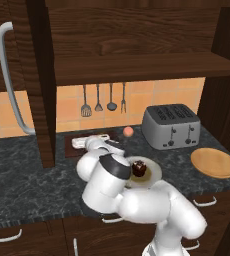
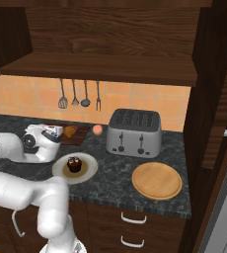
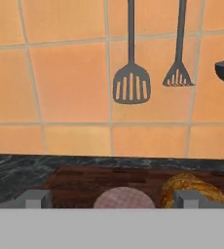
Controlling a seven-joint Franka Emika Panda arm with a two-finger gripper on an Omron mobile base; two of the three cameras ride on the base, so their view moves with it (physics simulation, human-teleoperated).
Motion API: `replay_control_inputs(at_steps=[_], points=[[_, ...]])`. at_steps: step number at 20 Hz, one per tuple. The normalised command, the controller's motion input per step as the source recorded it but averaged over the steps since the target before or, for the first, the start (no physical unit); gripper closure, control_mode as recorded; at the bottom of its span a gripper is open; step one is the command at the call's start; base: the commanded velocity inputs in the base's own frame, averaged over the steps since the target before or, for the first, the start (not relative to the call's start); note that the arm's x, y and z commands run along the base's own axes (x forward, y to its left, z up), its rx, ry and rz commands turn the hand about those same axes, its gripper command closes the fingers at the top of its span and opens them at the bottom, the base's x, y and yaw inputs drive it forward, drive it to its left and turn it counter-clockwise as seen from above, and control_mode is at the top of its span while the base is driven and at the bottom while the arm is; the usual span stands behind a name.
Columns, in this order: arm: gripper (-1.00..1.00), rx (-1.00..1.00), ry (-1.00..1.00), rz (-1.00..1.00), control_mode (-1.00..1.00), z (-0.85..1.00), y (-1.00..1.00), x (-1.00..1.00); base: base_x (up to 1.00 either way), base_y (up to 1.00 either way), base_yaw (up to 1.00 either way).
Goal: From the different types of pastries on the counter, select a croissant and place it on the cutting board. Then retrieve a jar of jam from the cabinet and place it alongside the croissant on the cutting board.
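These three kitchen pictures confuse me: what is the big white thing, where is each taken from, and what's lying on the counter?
The white thing is a robot arm. Two pictures come from cameras behind it, left and right. The third looks out from its hand toward the tiled wall. Its gripper reaches over a dark cutting board, where, beside a golden croissant, a round pinkish thing lies between its fingers; whether it is gripped, I cannot tell. On the counter sit a plate with a chocolate cupcake, a toaster, a round wooden board and a small pinkish ball. Utensils hang on the wall.
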Motion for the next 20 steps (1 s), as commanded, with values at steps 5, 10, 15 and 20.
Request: replay_control_inputs(at_steps=[5, 10, 15, 20], points=[[-1.00, 0.00, -0.10, 0.00, -1.00, 0.63, 0.49, -0.97, 0.00, 0.00, 0.00], [-1.00, 0.06, 0.00, -0.12, -1.00, 0.57, 0.55, -1.00, 0.00, 0.00, 0.00], [-1.00, 0.12, 0.00, -0.24, -1.00, 0.38, 0.52, -1.00, 0.00, 0.00, 0.00], [-1.00, 0.10, -0.10, -0.22, -1.00, 0.03, 0.44, -1.00, 0.00, 0.00, 0.00]])
